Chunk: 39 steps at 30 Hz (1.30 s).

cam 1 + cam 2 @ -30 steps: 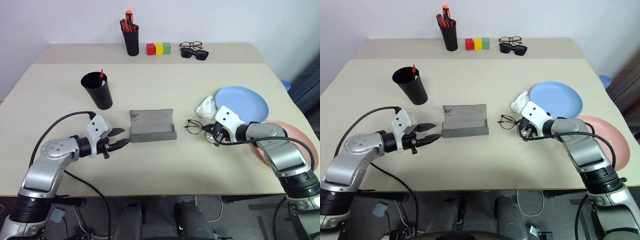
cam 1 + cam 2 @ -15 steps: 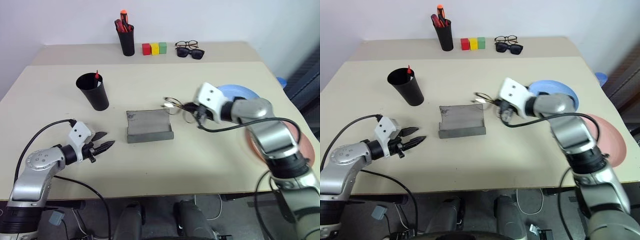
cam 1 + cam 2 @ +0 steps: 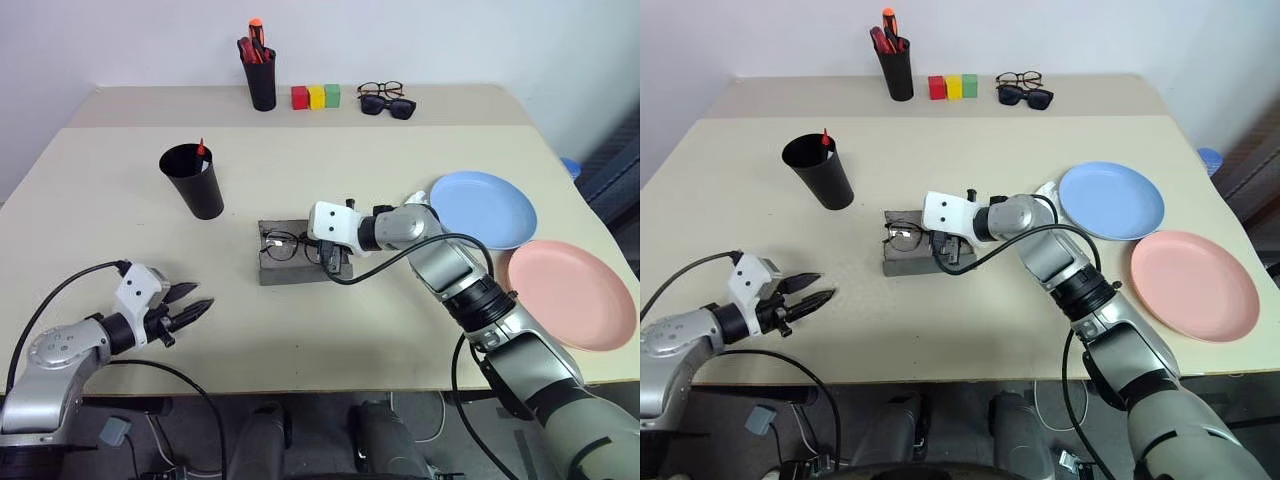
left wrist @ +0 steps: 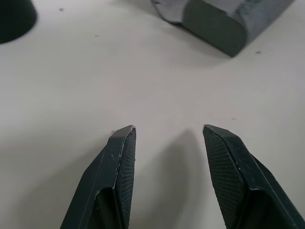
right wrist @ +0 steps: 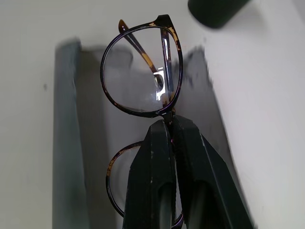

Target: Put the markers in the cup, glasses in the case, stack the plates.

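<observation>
Looks like a lab/test room: plain beige laminate counter (image 3: 400,150) against a bare white wall (image 3: 450,40), staged props only, e.g. small red, yellow and green cubes (image 3: 317,97) lined up, black holder of red-orange pens (image 3: 262,75).

My arms are brushed silver-grey shells with black joints between the segments. Each wrist carries a boxy white housing, and a black cable loops loosely from it along the forearm. My left gripper (image 3: 190,312) and right gripper (image 3: 327,254) each end in two tapered black fingers (image 4: 118,164) with finely cross-hatched inner pads.
</observation>
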Each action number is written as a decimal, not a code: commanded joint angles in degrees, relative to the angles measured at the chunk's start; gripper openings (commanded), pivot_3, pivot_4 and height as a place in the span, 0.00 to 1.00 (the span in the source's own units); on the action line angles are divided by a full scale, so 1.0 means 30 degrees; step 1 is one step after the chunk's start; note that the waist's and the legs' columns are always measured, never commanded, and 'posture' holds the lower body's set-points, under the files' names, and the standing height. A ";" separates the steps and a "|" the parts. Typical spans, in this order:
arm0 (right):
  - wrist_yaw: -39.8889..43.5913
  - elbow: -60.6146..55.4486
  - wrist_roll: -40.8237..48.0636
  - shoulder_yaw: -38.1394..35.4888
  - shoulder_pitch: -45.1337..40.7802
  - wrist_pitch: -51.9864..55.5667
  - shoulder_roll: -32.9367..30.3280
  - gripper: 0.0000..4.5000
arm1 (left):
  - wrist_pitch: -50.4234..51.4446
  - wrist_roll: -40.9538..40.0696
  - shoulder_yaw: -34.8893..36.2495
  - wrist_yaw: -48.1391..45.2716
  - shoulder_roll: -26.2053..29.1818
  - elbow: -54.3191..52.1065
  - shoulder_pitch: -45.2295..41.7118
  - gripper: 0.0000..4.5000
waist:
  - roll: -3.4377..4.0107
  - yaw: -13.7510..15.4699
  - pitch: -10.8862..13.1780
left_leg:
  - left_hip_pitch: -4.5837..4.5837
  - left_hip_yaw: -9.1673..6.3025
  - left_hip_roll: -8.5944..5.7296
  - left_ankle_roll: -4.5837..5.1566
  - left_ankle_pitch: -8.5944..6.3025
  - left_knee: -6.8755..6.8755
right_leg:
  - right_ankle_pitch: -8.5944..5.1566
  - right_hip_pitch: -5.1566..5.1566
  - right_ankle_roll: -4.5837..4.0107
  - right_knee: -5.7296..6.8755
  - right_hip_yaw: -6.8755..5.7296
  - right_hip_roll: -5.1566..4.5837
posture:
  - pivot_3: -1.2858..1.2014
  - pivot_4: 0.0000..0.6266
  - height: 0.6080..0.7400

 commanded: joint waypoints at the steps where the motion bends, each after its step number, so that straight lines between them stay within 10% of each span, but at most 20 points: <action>1: 0.0416 -0.1058 -0.0268 -0.0336 0.0469 0.0205 -0.0440 0.01 | -0.0248 -0.0330 0.0561 0.0189 0.0056 -0.0938 0.0192 0.50 | 0.0000 0.0013 0.0000 | 0.0002 -0.0001 0.0002 0.0000 0.0000 -0.0001 | 0.0000 0.0001 -0.0001 0.0001 0.0000 0.0004 | 0.52 0.24 1.00; 10: 0.1215 -0.2136 -0.0439 -0.0282 0.0982 0.1189 -0.0494 0.01 | 0.0816 -0.0411 -0.0180 0.0543 0.0236 -0.1244 -0.1383 0.50 | 0.0002 0.0027 -0.0001 | 0.0003 -0.0005 -0.0002 0.0000 0.0000 -0.0001 | 0.0000 0.0008 -0.0001 0.0000 -0.0001 0.0009 | 0.52 0.24 1.00; 18: 0.0320 -0.2631 0.0154 -0.1918 0.0570 0.1869 0.0027 0.76 | 0.3448 -0.1984 -0.0680 0.1683 -0.0563 -0.2157 -0.4808 0.44 | 0.0000 0.0067 -0.0001 | 0.0001 -0.0005 -0.0005 0.0000 0.0000 0.0000 | 0.0001 0.0008 0.0001 0.0001 0.0001 0.0012 | 0.52 0.24 1.00; 23: 0.0593 -0.5076 0.1611 -0.3782 0.1500 0.2480 -0.0719 0.76 | 0.6236 -0.2963 -0.1706 0.2666 -0.1384 -0.1259 -0.9560 0.01 | -0.0009 0.0124 -0.0004 | -0.0011 -0.0027 -0.0025 -0.0001 0.0000 0.0018 | 0.0003 0.0021 0.0005 0.0001 -0.0004 0.0006 | 0.52 0.24 1.00; 39: -0.0545 -1.3795 0.4755 -0.8143 0.8887 0.6381 -0.4402 0.76 | 1.0898 0.2090 -0.9274 0.1309 -0.5399 1.5094 -2.2562 0.01 | -0.0017 -0.0026 -0.0004 | -0.0011 -0.0015 -0.0059 0.0009 -0.0003 0.0020 | -0.0002 0.0009 0.0011 0.0007 0.0011 0.0066 | 0.52 0.24 1.00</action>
